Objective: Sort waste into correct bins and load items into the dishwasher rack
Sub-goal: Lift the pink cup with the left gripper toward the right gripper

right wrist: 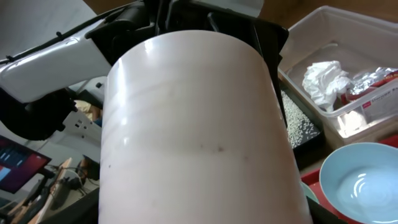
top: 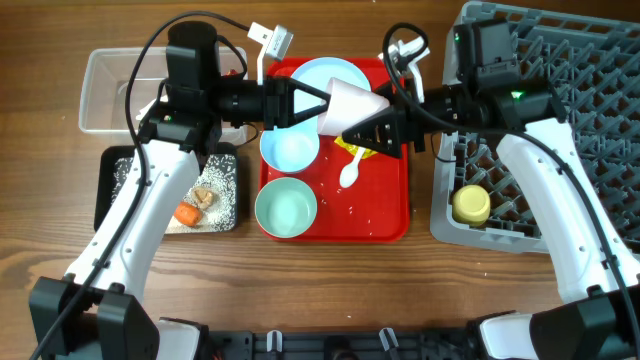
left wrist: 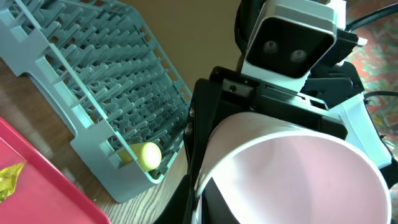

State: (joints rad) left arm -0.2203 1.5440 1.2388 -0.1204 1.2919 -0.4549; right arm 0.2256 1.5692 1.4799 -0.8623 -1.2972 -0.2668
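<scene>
The pink cup (top: 352,103) hangs on its side above the red tray (top: 385,215), held between both arms. My left gripper (top: 325,100) pinches its rim (left wrist: 199,193); the left wrist view looks into the cup (left wrist: 292,174). My right gripper (top: 350,130) has its jaws (right wrist: 186,211) spread around the cup's body (right wrist: 193,124), touching both sides. The yellow cup (top: 471,205) lies in the grey dishwasher rack (top: 560,90), near its front corner (left wrist: 144,154).
On the red tray are a blue plate (top: 320,75), two blue bowls (top: 290,147) (top: 286,208), a white spoon (top: 350,172) and a yellow wrapper (left wrist: 9,177). The clear tub (top: 105,90) holds a napkin (right wrist: 326,81). The black tray (top: 125,200) holds a carrot piece (top: 187,213), a brown lump (top: 205,197) and rice.
</scene>
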